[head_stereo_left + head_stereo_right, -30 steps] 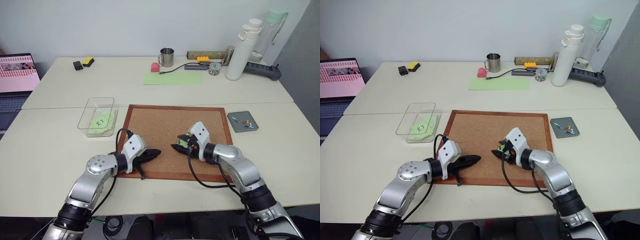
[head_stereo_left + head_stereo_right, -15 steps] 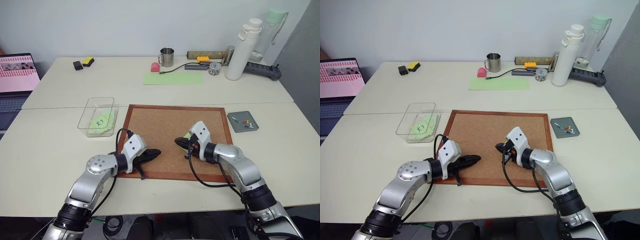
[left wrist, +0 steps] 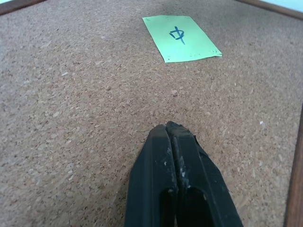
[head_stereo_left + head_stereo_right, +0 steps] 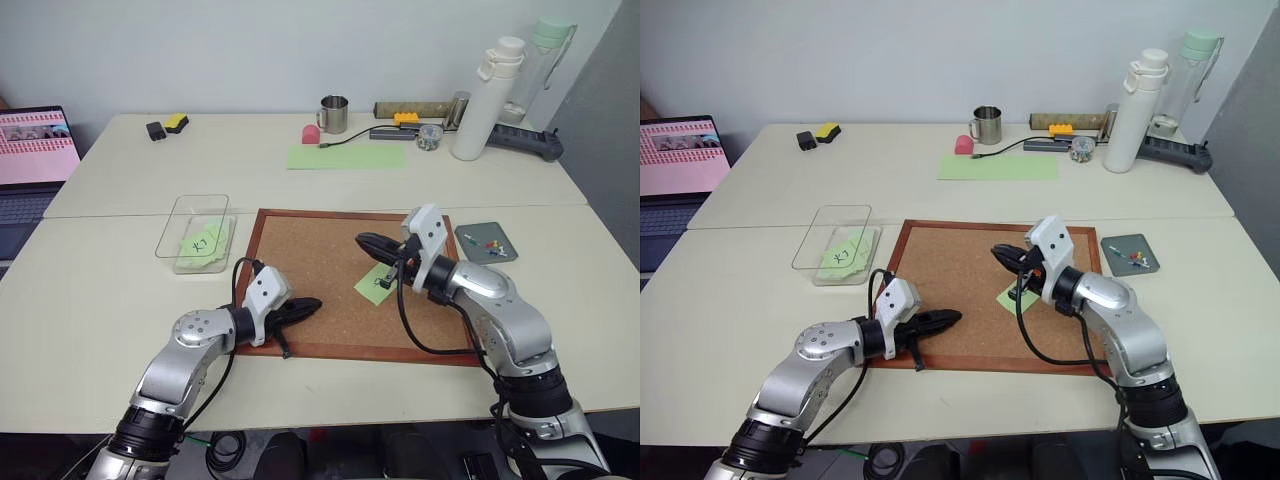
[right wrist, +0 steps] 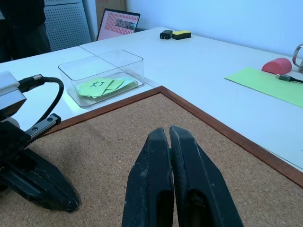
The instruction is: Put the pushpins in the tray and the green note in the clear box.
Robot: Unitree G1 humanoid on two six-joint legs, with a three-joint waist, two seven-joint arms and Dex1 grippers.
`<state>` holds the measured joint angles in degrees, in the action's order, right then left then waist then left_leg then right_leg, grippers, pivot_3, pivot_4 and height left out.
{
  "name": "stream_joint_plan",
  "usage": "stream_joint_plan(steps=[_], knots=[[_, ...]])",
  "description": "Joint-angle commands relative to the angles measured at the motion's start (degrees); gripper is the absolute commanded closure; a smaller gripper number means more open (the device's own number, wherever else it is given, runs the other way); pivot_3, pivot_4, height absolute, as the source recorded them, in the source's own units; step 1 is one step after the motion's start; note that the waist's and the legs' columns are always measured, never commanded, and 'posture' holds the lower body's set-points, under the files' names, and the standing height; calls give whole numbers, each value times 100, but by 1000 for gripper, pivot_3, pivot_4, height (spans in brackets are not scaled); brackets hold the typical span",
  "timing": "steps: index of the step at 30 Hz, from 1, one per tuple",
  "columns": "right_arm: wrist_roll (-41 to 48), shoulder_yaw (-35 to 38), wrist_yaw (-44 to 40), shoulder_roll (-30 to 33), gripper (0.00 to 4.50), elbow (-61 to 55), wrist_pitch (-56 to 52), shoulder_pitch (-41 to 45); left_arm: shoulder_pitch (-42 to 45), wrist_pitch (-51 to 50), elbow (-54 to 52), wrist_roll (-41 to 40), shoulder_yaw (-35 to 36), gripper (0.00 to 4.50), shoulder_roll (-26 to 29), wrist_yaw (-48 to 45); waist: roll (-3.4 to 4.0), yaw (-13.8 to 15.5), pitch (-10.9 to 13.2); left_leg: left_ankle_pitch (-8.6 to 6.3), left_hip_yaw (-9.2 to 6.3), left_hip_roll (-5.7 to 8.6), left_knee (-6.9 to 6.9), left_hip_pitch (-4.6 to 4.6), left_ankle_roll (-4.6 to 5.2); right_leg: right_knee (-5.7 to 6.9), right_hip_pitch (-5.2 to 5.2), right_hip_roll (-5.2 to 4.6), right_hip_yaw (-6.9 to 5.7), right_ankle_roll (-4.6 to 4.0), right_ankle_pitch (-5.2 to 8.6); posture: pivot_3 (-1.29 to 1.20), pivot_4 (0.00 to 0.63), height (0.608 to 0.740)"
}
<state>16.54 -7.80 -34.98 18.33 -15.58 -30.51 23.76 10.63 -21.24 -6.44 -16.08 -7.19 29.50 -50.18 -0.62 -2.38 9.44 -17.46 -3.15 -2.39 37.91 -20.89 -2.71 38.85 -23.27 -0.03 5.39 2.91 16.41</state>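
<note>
Corkboard (image 3: 71,118), green note (image 3: 182,32), mark legible

An office or lab workspace is suggested. Pale desks (image 4: 300,170) are pushed together before a plain wall. An open laptop (image 4: 35,150) is seen at 10 o'clock, a power strip (image 4: 525,142), water bottles (image 4: 480,100) and a metal mug (image 4: 333,113) at 1 o'clock, and a corkboard (image 4: 340,270) at the centre.

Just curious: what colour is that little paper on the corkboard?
Light green note with a dark handwritten mark; clearest in the left wrist view.
</note>
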Motion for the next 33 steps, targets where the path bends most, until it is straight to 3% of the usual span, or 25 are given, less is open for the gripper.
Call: stream_joint_plan(steps=[1, 14, 21, 33], knots=[[-16, 182, 125, 89, 4500, -195, 54, -95, 76, -215, -26, -175, 47, 3973, -18, -52, -1, 8, 1, 0, 0, 0, 0, -1, 0, 0, 0, 0, 0, 0, 0, 0, 150, 740], [85, 1158, 526, 573, 4500, 14, -17, -506, 327, -284, -227, -465, 198, 1559, -109, -3, -6, 24, 4, 0, 1, 2, 1, -3, 0, 0, 0, -2, 0, 0, 0, 0, 150, 740], [-87, 2092, 772, 1328, 4500, 1382, 143, -301, 1099, -172, -599, -400, -23, 13, -251, 2, -15, 66, 11, 0, 5, 14, 4, -7, 0, -2, 1, -12, 3, 0, 0, 0, 150, 740], [-360, 1970, 420, 1601, 4500, 4092, 941, 835, 1844, 505, -737, 85, -645, 13, -382, -241, -14, 1, 12, 0, 13, 13, 2, -3, 0, -3, 0, -8, 14, 0, 0, 0, 150, 740]])
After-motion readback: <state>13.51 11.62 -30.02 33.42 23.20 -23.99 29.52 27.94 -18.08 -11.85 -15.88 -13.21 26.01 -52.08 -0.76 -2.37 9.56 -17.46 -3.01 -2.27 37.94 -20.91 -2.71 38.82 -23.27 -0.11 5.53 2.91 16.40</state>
